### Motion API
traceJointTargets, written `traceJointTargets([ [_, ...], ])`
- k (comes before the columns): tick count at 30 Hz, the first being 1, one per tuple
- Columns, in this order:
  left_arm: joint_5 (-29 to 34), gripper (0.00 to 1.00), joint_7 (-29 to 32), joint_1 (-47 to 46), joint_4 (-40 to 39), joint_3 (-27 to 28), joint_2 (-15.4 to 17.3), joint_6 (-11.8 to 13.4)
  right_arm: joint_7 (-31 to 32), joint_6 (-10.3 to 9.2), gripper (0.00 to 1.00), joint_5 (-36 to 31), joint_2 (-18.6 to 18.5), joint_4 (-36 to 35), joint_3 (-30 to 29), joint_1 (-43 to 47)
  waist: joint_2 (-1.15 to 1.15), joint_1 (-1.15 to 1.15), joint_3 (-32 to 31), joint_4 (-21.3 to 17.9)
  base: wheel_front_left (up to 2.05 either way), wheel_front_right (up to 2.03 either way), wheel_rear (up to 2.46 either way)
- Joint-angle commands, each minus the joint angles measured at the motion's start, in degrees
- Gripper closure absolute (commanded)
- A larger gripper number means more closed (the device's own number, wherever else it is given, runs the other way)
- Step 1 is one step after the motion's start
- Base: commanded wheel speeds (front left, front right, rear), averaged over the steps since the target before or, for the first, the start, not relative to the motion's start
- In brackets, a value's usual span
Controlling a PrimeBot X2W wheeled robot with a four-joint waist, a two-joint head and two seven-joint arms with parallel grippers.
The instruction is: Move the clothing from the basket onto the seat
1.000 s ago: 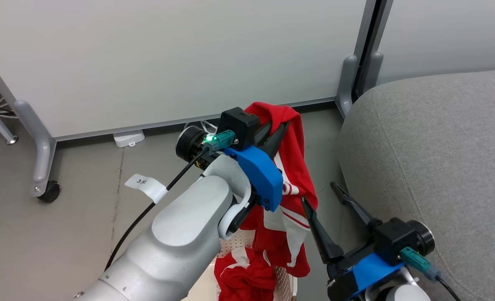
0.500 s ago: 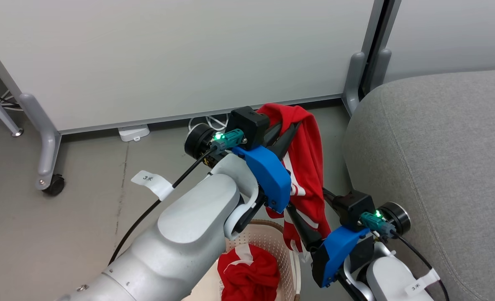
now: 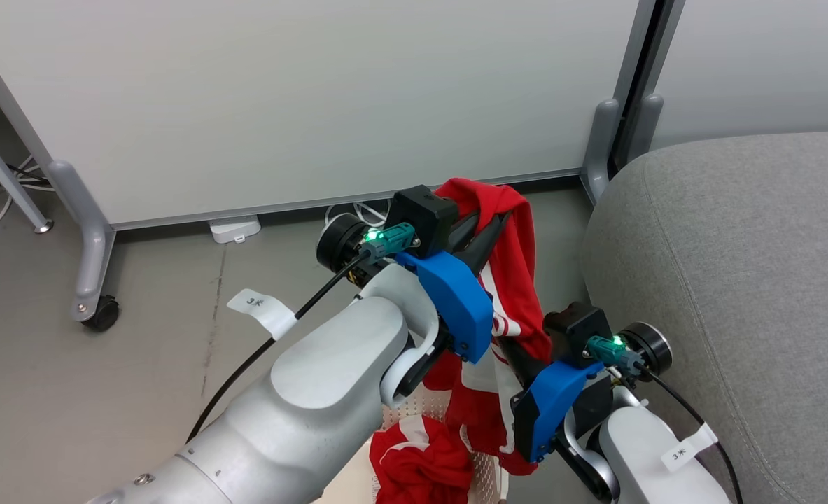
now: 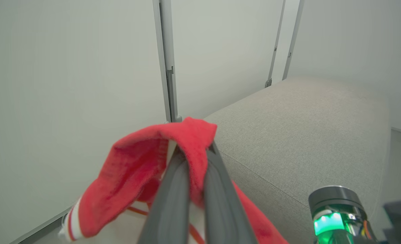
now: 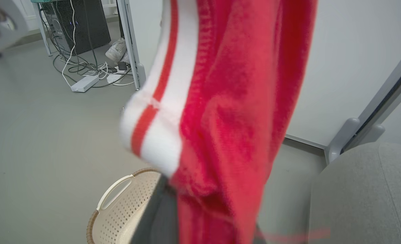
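**A:** status? which step?

**B:** 1st transfer, mid-carry. Lifted garment (image 3: 518, 280) is up out of the basket (image 5: 119, 206) and hangs in air just beside the seat's (image 3: 735, 280) left edge. Nothing on the seat yet. Second garment (image 3: 420, 469) sits bunched in the basket bottom. Basket's on the floor (image 3: 141, 364) by that same edge.

**A:** grips?

**B:** Left gripper (image 4: 195, 150) is clamped tight on a fold at the garment's top, cloth draped over both fingers. Right gripper (image 3: 518, 355) is lower, at the hanging part. On its wrist cam the cloth runs down between the fingers: one finger (image 5: 156, 210) shows left of it, the other is mostly covered. Can't tell if it's pinching or just straddling.

**A:** next?

**B:** imo: confirm R has cloth, then open L and leave the garment hanging from R, still beside the seat. Lay it toward the seat's middle and let go.

**A:** risks?

**B:** Tail hangs low over the basket rim. Can't tell if it touches #2, so it could snag or drag it. Lift higher before traversing. Then go for #2.
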Motion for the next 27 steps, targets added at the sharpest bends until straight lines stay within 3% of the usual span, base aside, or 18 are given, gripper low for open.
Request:
traceJointTargets([
  [1, -0.5, 1.0, -0.4, -1.1, 0.3, -0.4, 0.0, 0.3, -0.8, 0.03, 1.0, 0.3, -0.2, 0.5, 0.1, -0.7, 0.0, 0.0, -0.1, 0.0, 0.0, 0.0, 0.0],
  [13, -2.3, 1.0, -1.4, -1.7, 1.6, -1.8, 0.0, 1.1, -2.4, 0.03, 1.0, 1.1, -0.2, 0.9, -0.1, -1.1, 0.0, 0.0, -0.4, -0.9, 0.0, 0.0, 0.0],
  [14, -2.4, 0.96, -1.4, -1.7, 1.6, -1.9, 0.0, 1.2, -2.4, 0.03, 1.0, 1.1, -0.2, 0.8, -0.2, -1.1, 0.0, 0.0, -0.4, -0.9, 0.0, 0.0, 0.0],
  [16, -2.4, 0.39, -1.6, -1.8, 1.8, -2.2, 0.1, 1.3, -2.5, 0.03, 1.0, 1.2, -0.2, 0.7, -0.3, -1.1, 0.0, 0.0, -0.4, -1.0, 0.0, 0.0, 0.0],
  [17, -2.5, 0.0, -1.7, -1.8, 1.9, -2.3, 0.0, 1.4, -2.5, 0.03, 1.0, 1.2, -0.2, 0.6, -0.4, -1.1, 0.0, 0.0, -0.4, -1.1, 0.0, 0.0, 0.0],
  [27, -3.2, 0.0, -3.2, -0.3, 2.8, -2.8, 0.1, 2.1, -2.9, 0.03, 1.0, 1.0, -0.2, 0.0, -1.2, -0.7, 0.0, 0.0, -0.7, -1.6, 0.0, 0.0, 0.0],
])
